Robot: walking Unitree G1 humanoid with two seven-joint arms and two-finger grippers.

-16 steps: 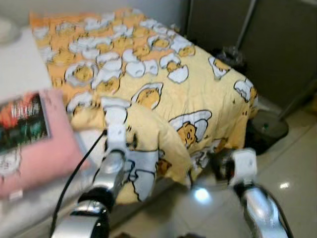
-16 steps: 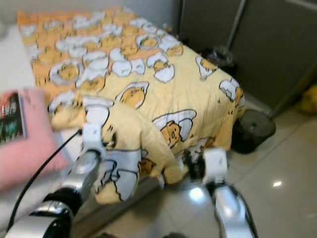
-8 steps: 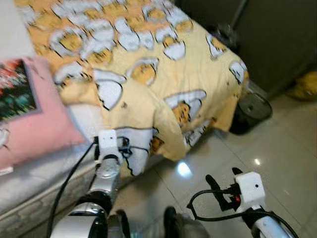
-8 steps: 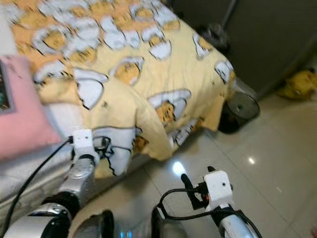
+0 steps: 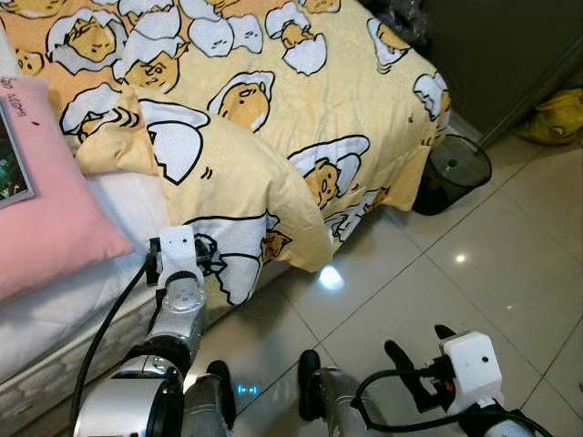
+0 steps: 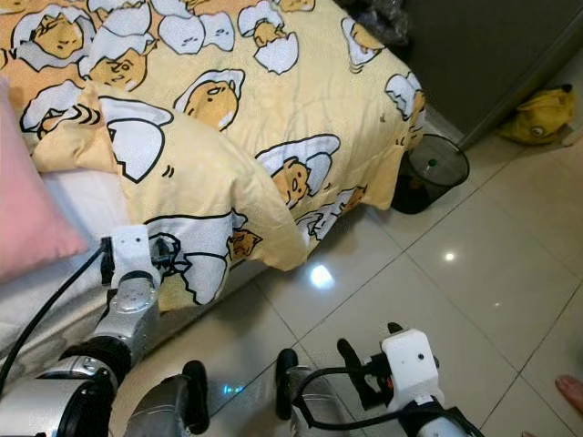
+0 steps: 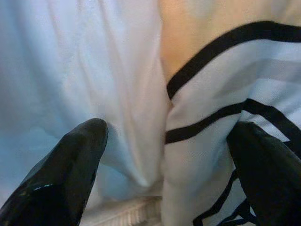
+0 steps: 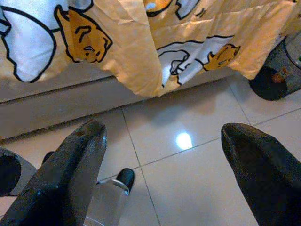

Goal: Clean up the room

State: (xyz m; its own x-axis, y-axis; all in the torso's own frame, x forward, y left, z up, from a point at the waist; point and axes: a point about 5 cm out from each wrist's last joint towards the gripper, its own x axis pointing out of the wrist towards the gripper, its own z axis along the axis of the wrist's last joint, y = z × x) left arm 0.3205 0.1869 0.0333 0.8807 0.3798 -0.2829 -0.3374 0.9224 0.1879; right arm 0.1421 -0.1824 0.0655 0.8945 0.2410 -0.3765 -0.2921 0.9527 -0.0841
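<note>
- Nearest, the right pincer (image 5: pixel 421 357) is seen high over the tiled floor (image 5: pixel 510 264), its two black fingers (image 8: pixel 70 174) spread wide with nothing between them; in the right wrist view the glossy tiles and a light reflection are seen past them.
- The robot's own dark feet (image 5: pixel 310 387) are seen on the tiles, just left of the right pincer.
- The left pincer (image 7: pixel 164 160) is held against the hanging edge of the yellow blanket (image 5: pixel 301 137) at the side of the bed (image 5: pixel 64 309); its fingers (image 7: pixel 70 165) are spread wide on either side of a fold where the blanket's white, black-outlined print lies against the white sheet (image 7: pixel 70 70), and no grip on the cloth can be made out.
- A black cable (image 5: pixel 109 319) is seen running along the silver left arm (image 5: pixel 173 337).
- The blanket, printed with cartoon eggs, is spread over most of the bed, with one corner folded back and its lower edge draped down to just above the floor.
- A pink pillow (image 5: pixel 46 218) is seen on the bed to the left, beside the folded-back corner.
- Beyond the blanket's far hanging corner, a round black bin (image 5: pixel 453 170) is seen standing on the floor.
- Farther right, a yellow object (image 5: pixel 551 123) lies on the floor beside a dark wall panel (image 5: pixel 501 45).
</note>
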